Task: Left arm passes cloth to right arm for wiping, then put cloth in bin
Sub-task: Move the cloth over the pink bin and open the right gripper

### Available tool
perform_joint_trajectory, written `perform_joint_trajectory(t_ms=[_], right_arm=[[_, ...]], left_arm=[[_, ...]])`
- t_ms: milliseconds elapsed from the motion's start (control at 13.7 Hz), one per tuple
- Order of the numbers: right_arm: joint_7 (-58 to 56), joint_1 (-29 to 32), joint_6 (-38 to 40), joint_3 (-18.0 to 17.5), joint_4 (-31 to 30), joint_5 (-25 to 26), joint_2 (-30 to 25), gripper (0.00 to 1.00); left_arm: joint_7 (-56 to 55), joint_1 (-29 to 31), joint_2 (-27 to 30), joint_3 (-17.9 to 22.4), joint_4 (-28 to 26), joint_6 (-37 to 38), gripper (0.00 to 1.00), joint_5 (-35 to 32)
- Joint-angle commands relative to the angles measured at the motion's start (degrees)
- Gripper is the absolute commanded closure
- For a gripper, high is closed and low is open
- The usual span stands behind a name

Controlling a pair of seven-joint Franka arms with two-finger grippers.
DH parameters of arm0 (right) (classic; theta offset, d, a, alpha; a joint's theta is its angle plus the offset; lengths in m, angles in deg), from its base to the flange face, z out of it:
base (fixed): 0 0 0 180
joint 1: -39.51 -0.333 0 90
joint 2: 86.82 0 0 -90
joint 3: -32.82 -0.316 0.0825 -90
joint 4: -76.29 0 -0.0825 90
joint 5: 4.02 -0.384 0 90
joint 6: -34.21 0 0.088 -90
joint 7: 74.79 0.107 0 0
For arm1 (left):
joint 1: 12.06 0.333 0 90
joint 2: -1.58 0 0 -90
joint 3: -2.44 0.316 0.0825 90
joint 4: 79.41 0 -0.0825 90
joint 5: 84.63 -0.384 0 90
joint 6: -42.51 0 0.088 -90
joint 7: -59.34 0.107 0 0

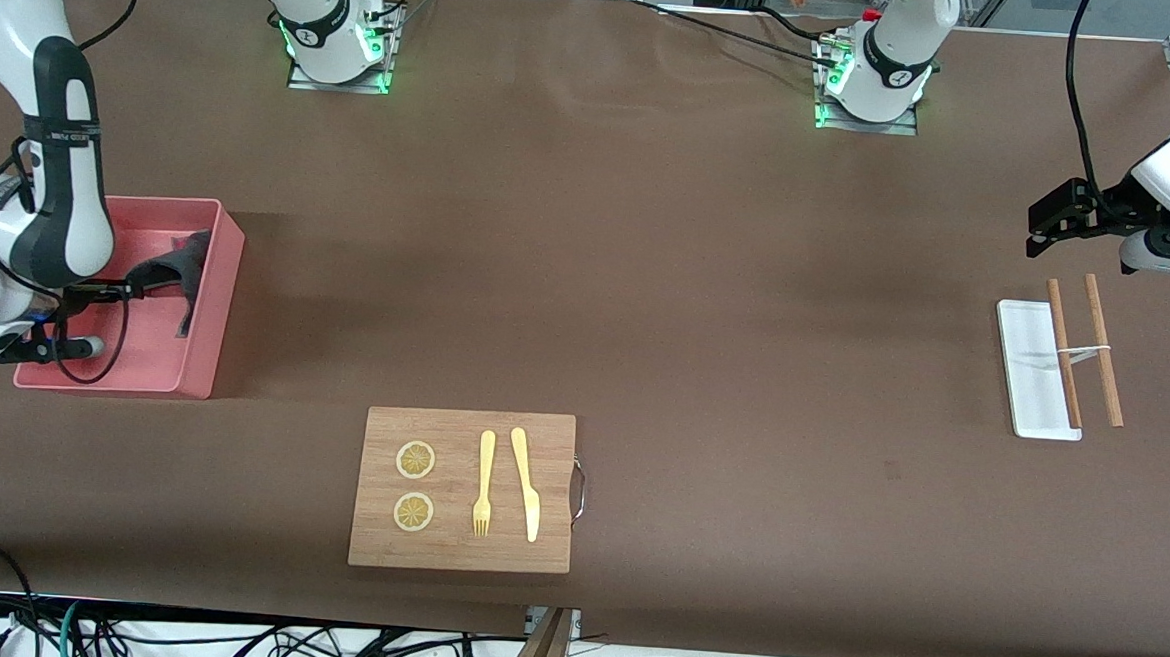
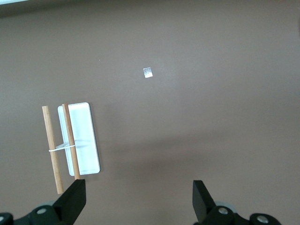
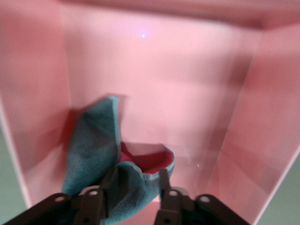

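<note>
The dark-grey cloth (image 1: 174, 265) hangs crumpled inside the pink bin (image 1: 212, 334) at the right arm's end of the table. My right gripper (image 1: 147, 287) is down in the bin. In the right wrist view its jaws (image 3: 137, 180) stand parted, and the cloth (image 3: 93, 140) sags loosely between the fingers against the bin's pink wall (image 3: 154, 84). My left gripper (image 1: 1047, 229) waits in the air at the left arm's end, open with nothing between its fingers (image 2: 139, 199), over bare table beside the white tray.
A wooden cutting board (image 1: 460, 554) with two lemon slices, a fork and a knife lies near the front edge. A flat white tray (image 1: 1028, 377) and a tied pair of wooden chopsticks (image 1: 1105, 351) lie below my left gripper; both show in the left wrist view, tray (image 2: 83, 140).
</note>
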Motion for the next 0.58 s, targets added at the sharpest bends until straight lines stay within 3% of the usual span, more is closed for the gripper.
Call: perform_joint_trajectory(t_ms=[0,291,509], right_arm=[[-0.01,0.34,1.05,-0.19,1.94,-1.74,-3.57,0.00],[0.16,0.34,12.88,-1.16,8.34,-1.65,-8.32,0.00],[0.34,0.34,20.38,-5.19,10.39,-0.25,-14.11,0.00]], left_arm=[[-0.53,0.19,0.32,-0.16,0.19,0.67,0.00,0.75],[-0.53,0.19,0.32,-0.16,0.19,0.67,0.00,0.75],[-0.53,0.19,0.32,-0.16,0.19,0.67,0.00,0.75]])
